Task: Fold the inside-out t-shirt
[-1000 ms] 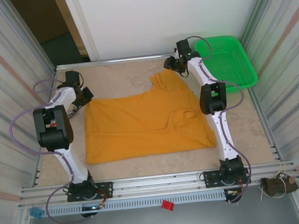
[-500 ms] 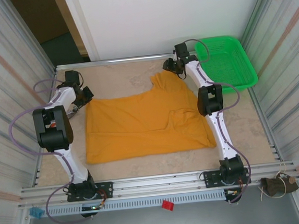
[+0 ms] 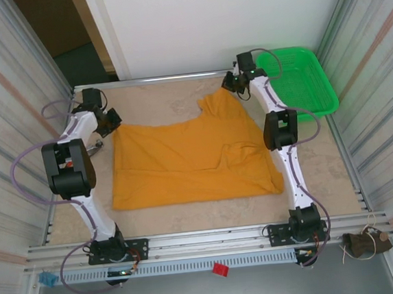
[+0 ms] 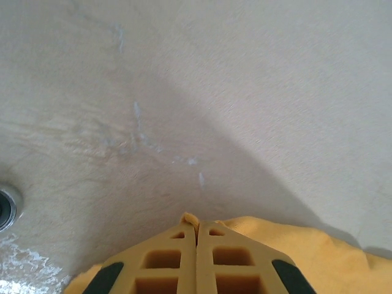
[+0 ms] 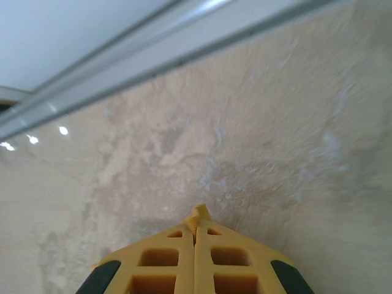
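Observation:
The mustard t-shirt (image 3: 190, 158) lies spread over the middle of the table, with a sleeve reaching up toward the back right. At the shirt's far left corner, my left gripper (image 3: 110, 121) is shut on a pinch of its fabric (image 4: 191, 219); orange cloth (image 4: 318, 251) trails off to the right under the fingers. My right gripper (image 3: 233, 83) is shut on the tip of the sleeve at the back right, where a small nub of fabric (image 5: 199, 212) pokes out between the closed fingers.
A green plastic basket (image 3: 297, 76) stands at the back right corner, just right of the right arm. A metal rail (image 5: 184, 49) borders the far table edge, close to the right gripper. A round metal fitting sits on the table left of the left gripper.
My right gripper has closed on the sleeve tip and shifted slightly right and back. The left gripper edged a little toward the back with the corner held.

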Controlling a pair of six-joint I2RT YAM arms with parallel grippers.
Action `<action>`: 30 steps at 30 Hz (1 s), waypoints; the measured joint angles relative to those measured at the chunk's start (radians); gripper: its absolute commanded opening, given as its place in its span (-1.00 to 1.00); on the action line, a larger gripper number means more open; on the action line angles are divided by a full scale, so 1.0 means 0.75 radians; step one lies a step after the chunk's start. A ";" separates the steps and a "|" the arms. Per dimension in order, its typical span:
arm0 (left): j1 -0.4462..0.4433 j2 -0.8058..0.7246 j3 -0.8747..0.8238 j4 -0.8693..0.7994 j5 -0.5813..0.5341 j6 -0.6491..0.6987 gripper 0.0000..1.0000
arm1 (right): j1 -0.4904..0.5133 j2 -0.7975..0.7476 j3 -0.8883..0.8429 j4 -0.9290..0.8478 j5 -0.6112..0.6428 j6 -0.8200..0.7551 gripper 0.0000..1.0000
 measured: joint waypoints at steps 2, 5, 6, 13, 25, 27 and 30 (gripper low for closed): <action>0.002 -0.016 0.002 -0.003 0.012 0.000 -1.00 | -0.029 -0.093 -0.055 0.004 -0.019 0.000 -1.00; 0.003 -0.055 -0.004 -0.006 0.027 -0.001 -1.00 | -0.055 -0.271 -0.202 0.022 -0.031 -0.001 -1.00; 0.003 -0.076 -0.014 -0.005 0.033 -0.001 -1.00 | -0.058 -0.348 -0.275 0.035 -0.035 -0.001 -1.00; 0.003 -0.227 -0.150 0.004 0.037 -0.001 -1.00 | -0.033 -0.767 -0.774 0.199 -0.049 -0.001 -1.00; 0.003 -0.493 -0.495 0.015 0.014 -0.063 -1.00 | -0.002 -1.337 -1.687 0.392 -0.010 0.016 -1.00; 0.004 -0.541 -0.555 0.020 0.010 -0.080 -1.00 | 0.012 -1.444 -1.790 0.401 0.009 0.017 -1.00; 0.004 -0.594 -0.632 0.020 -0.003 -0.106 -1.00 | 0.034 -1.595 -1.920 0.406 0.038 0.023 -1.00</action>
